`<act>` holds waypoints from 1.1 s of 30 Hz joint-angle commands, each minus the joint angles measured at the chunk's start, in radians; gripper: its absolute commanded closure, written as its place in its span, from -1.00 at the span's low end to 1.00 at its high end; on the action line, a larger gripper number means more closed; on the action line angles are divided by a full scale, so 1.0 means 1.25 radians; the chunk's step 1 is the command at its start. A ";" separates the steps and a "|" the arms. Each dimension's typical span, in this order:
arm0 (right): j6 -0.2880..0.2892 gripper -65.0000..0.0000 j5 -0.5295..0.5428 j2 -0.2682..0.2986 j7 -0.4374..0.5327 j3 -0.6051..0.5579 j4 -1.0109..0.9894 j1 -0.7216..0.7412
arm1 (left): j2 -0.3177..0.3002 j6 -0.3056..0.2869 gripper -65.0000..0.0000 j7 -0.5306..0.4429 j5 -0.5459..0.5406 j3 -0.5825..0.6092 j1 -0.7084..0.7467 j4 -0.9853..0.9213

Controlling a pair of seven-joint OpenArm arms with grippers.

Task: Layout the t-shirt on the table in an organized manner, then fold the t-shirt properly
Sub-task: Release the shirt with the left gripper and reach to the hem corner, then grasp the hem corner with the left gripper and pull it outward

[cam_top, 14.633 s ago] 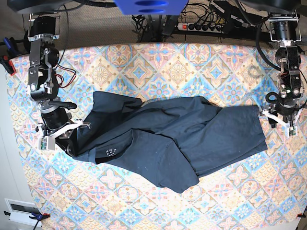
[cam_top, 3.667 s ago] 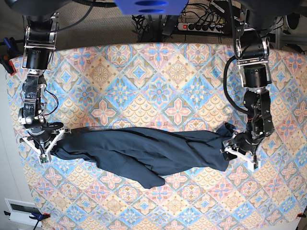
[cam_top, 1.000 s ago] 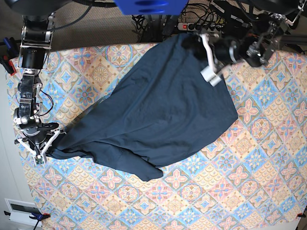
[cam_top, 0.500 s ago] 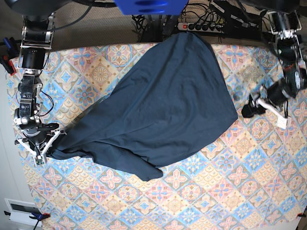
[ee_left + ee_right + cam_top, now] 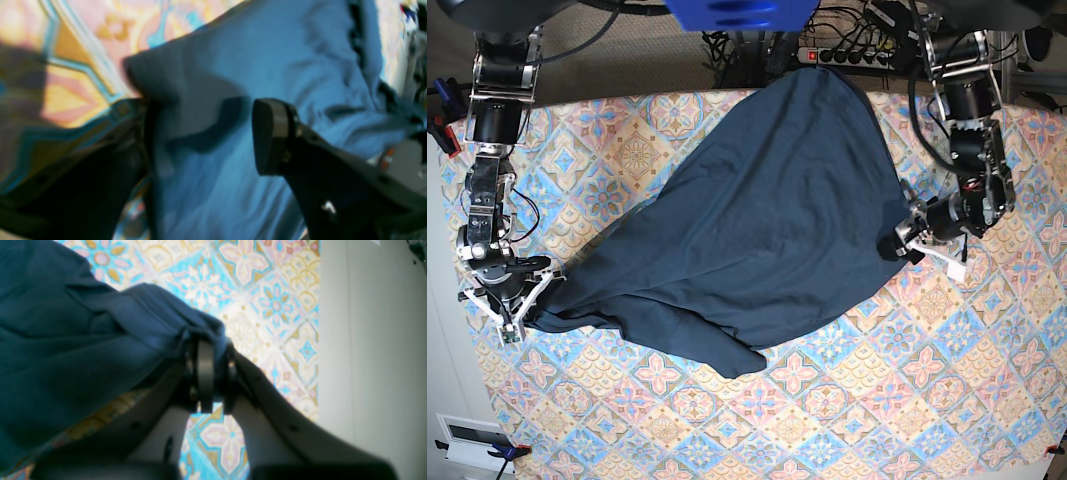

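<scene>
The dark navy t-shirt [image 5: 757, 220] lies spread in a wide diagonal sheet on the patterned table [image 5: 847, 400], from the far edge down to the left edge, with a loose flap at the front. My right gripper [image 5: 515, 305] is shut on the shirt's left corner; in the right wrist view the gripper [image 5: 208, 373] pinches a bunched fold of the t-shirt [image 5: 66, 323]. My left gripper [image 5: 905, 243] is at the shirt's right corner. In the left wrist view that gripper [image 5: 203, 140] is open, with the t-shirt's [image 5: 267, 50] edge lying between the jaws.
A power strip with cables [image 5: 847, 55] lies behind the table's far edge, where the shirt's top overhangs. A white box [image 5: 467, 440] sits off the front left corner. The table's left edge [image 5: 317, 340] runs close beside my right gripper.
My left arm let go of the shirt's far end, swung out to the right, and has now come in to the shirt's right corner. The shirt and right gripper stay put.
</scene>
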 commanded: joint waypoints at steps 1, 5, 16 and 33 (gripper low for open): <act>-0.006 0.97 -0.003 0.016 0.020 0.007 0.015 0.020 | 0.001 -0.002 -0.18 0.000 -0.008 -0.001 -0.025 -0.006; -0.006 0.97 -0.003 0.016 0.020 0.007 0.015 0.021 | 0.016 -0.004 0.02 0.000 -0.025 -0.001 -0.039 0.000; -0.006 0.98 -0.003 0.016 0.020 0.007 0.026 0.020 | -0.034 0.001 1.00 -0.158 0.123 -0.005 -0.160 0.175; -0.006 0.97 -0.002 -0.032 -0.006 -0.096 0.114 0.024 | -0.036 0.003 -0.14 -0.462 0.510 0.001 -0.484 -0.325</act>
